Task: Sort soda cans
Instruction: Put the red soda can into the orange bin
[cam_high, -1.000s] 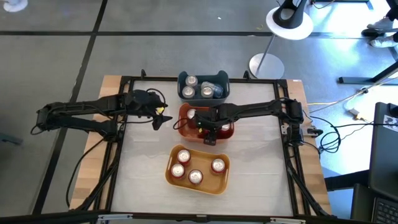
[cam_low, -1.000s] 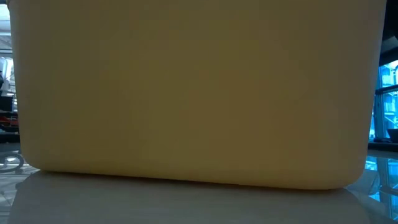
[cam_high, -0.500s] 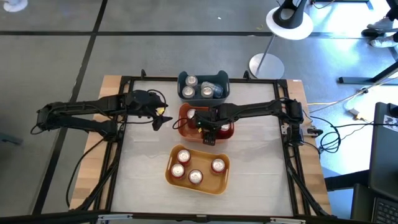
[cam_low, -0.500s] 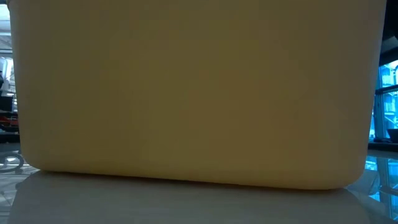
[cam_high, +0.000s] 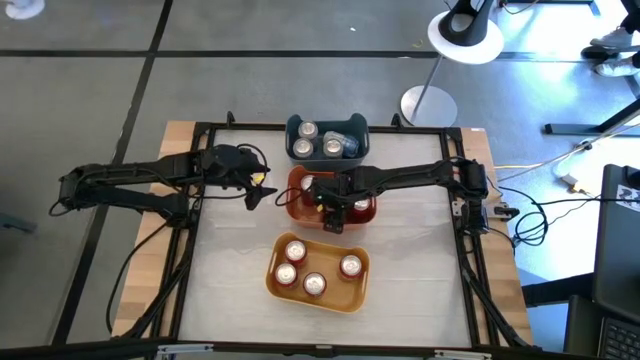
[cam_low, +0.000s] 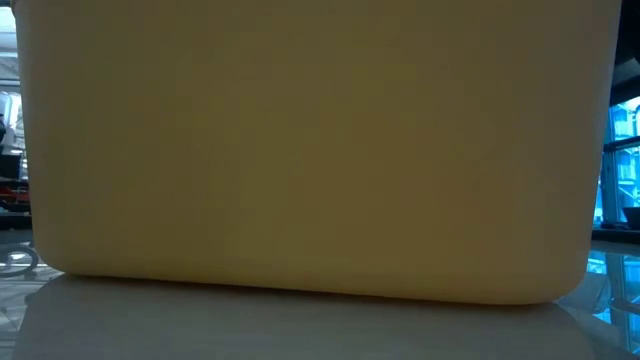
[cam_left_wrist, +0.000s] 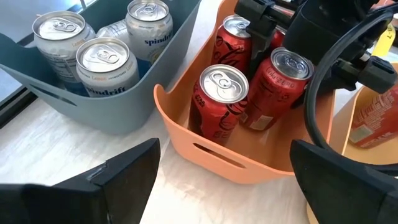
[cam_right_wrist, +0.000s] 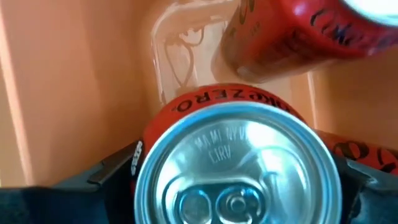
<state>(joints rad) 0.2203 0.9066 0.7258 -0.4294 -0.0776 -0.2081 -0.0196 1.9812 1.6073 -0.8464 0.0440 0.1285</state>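
An orange bin (cam_high: 300, 205) at the table's middle holds red soda cans (cam_left_wrist: 217, 99). My right gripper (cam_high: 334, 214) points down into it, open. Its two fingers (cam_right_wrist: 115, 168) stand on either side of one upright red can (cam_right_wrist: 236, 168), at the height of the can's top. Behind the orange bin, a blue bin (cam_high: 327, 128) holds silver cans (cam_left_wrist: 106, 62). A yellow bin (cam_high: 275, 285) nearer the front edge holds several red cans (cam_high: 295, 250). To the left of the orange bin, my left gripper (cam_high: 262, 190) hangs open above the table with nothing between its fingers. My right gripper stands around the upright red can's upper rim (cam_right_wrist: 149, 143), coming from above. The can stands in the orange bin. Whether the fingers touch its sides, I cannot tell.
The yellow bin's wall (cam_low: 320, 150) fills the low view. A black frame rail (cam_high: 320, 127) runs around the table. A lamp base (cam_high: 428, 105) stands on the floor beyond the far edge. Bare tabletop (cam_high: 230, 260) lies left and right of the yellow bin.
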